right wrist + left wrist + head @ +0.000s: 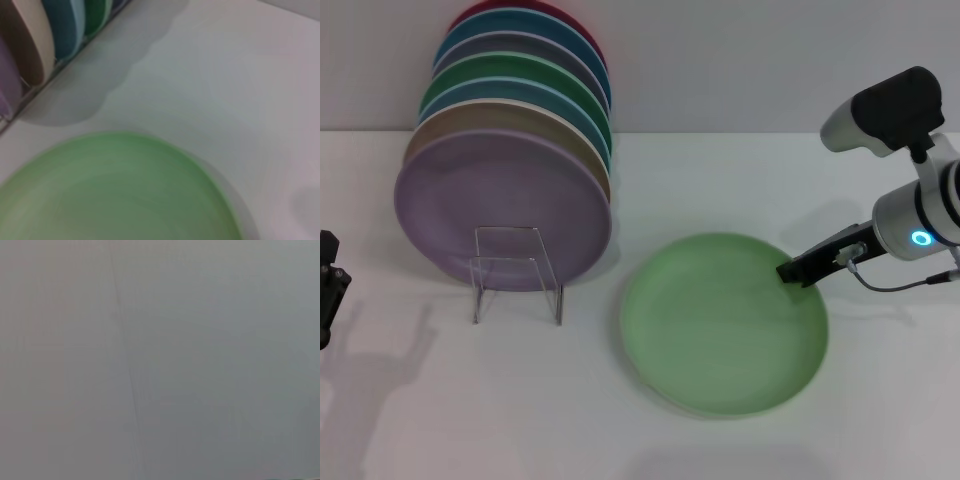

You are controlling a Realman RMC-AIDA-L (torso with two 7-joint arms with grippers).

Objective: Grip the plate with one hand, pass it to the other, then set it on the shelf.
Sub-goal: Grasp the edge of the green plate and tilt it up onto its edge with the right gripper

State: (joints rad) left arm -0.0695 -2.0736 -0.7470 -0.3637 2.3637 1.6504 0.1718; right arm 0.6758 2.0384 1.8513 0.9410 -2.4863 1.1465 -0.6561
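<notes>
The pale mint-green plate (723, 322) lies flat on the white table, right of centre. It also fills the lower part of the right wrist view (120, 192). My right gripper (792, 270), on the silver-grey arm with the blue glowing ring, reaches in from the right, and its black tip is at the plate's far right rim. My left gripper (328, 285) is low at the far left edge of the table, apart from everything. The metal shelf (516, 272) stands left of the plate, its wire front bracket facing me.
Several plates stand upright in the shelf, with a lavender plate (500, 205) in front and tan, blue, green and red ones behind. They also show in the right wrist view (30, 45). A grey wall runs behind the table. The left wrist view shows only a plain grey surface.
</notes>
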